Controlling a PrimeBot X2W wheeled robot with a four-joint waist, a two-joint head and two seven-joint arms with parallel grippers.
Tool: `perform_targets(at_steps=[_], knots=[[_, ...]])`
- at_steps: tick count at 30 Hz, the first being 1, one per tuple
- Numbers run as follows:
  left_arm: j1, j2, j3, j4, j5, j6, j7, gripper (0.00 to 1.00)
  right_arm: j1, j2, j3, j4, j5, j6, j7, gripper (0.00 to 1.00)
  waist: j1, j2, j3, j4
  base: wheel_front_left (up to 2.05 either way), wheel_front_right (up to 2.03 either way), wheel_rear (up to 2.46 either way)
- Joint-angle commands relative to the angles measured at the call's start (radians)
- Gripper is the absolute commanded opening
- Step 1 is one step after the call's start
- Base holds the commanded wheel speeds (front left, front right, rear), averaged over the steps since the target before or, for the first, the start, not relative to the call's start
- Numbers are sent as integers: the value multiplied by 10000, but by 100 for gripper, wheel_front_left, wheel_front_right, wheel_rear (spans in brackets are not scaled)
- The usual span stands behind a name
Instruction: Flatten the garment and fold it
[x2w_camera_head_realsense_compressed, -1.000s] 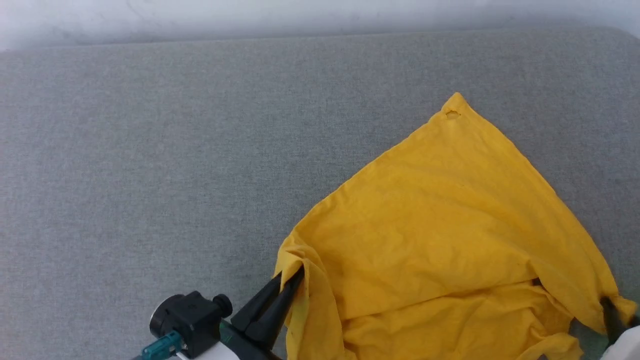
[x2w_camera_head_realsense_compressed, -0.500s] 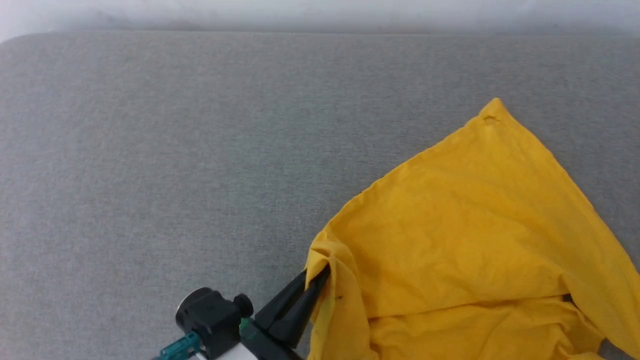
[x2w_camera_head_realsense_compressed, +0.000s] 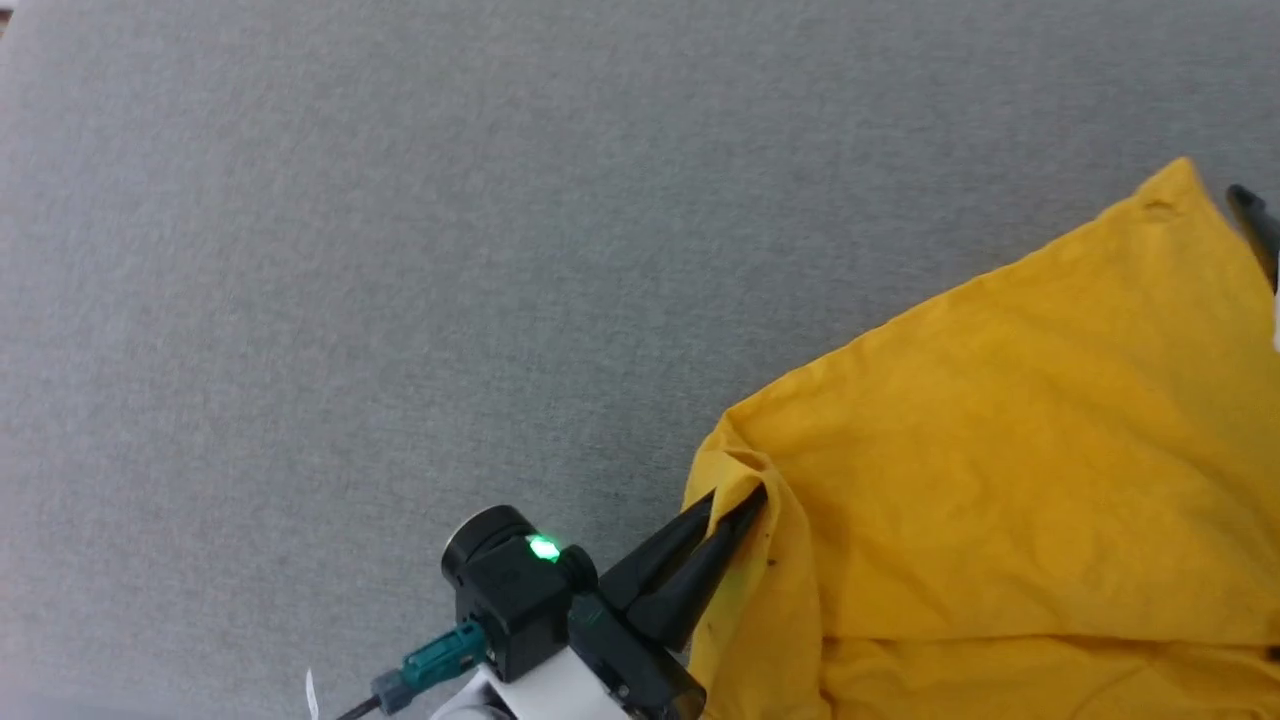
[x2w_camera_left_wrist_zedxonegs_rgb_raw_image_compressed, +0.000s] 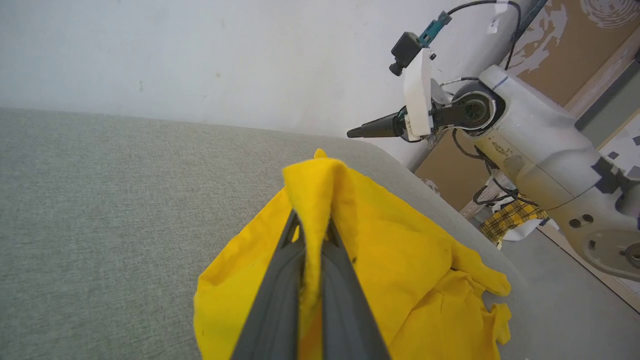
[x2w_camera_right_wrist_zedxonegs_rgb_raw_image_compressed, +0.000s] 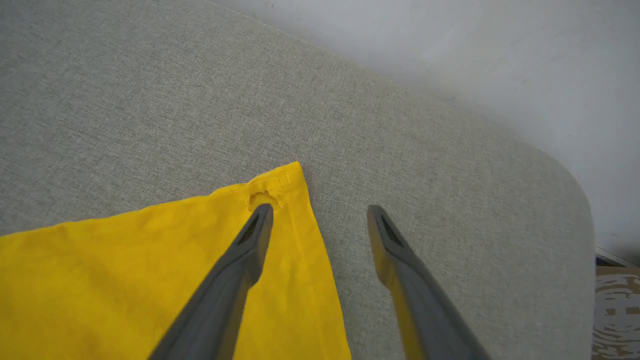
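Risk 1: right pincer (x2w_camera_right_wrist_zedxonegs_rgb_raw_image_compressed: 320, 210) stands wide over the far corner (x2w_camera_right_wrist_zedxonegs_rgb_raw_image_compressed: 282, 182) of the garment (x2w_camera_right_wrist_zedxonegs_rgb_raw_image_compressed: 125, 280), half of it above cloth, half above bare counter (x2w_camera_right_wrist_zedxonegs_rgb_raw_image_compressed: 150, 100). If it shuts off-centre or too high, it probably nips only the hem, or nothing.

Risk 2: left pincer (x2w_camera_head_realsense_compressed: 742, 497) is clamped on a raised pleat at the garment's left edge. A pull from there alone would likely drag and bunch the cloth rather than spread it.

Risk 3: the rumpled part lies close to the counter's rounded edge and could slide off.

Garment: on the counter's right side, plain mustard face up, no print showing. The upper panel is lightly creased and overlaps a crumpled lower layer. There is a small puckered hole (x2w_camera_right_wrist_zedxonegs_rgb_raw_image_compressed: 262, 198) by the corner.
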Motion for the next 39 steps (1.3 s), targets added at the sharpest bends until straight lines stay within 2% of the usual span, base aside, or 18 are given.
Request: perform_targets(at_steps=[1,9,10,11,12,16,21,28,29,34,39], knots=[[-229,-78,-46,92,85,-79,-118,0,-236,-145,84,288,-84,-11,-33,100,-4,0,835,784,0,0,0],[-608,-256,-180,390,132,-163,-381,0,-419,-581,400,1362,3,-11,-149,100,-4,0,1354,1123,0,0,0],[-629,-261,-184,420,130,-166,-399,0,-419,-615,439,1457,48,-11,-142,78,-4,0,1374,1129,0,0,0],[-648,-262,-184,444,128,-169,-416,0,-419,-639,469,1543,105,-11,-117,25,-4,0,1387,1130,0,0,0],[-662,-259,-179,468,123,-169,-430,0,-403,-665,546,1597,184,-11,-49,0,-4,0,1387,1124,0,0,0],[-662,-178,-92,558,101,-116,-454,0,-403,-675,683,1576,530,-11,170,0,-4,0,1223,949,0,0,0],[-734,4,68,614,83,-100,-496,0,-430,-494,686,1252,655,-11,-524,0,-4,0,627,537,0,0,0],[-1430,344,982,1100,-23,-26,-835,0,-349,590,183,1185,680,-11,-2672,0,-4,0,-912,-353,0,0,0],[-1430,344,982,1100,-23,-26,-835,0,-349,590,183,1185,680,-11,-2672,0,-4,0,-912,-353,0,0,0],[-2696,1000,1560,1708,-21,-176,-445,0,-635,1370,-152,1422,636,-11,-3820,0,-4,0,-2300,-921,0,0,0],[-4293,1644,1940,2295,-251,-364,106,0,-1191,1910,-393,1690,634,-11,-4370,0,-4,0,-3548,-1319,0,0,0]])
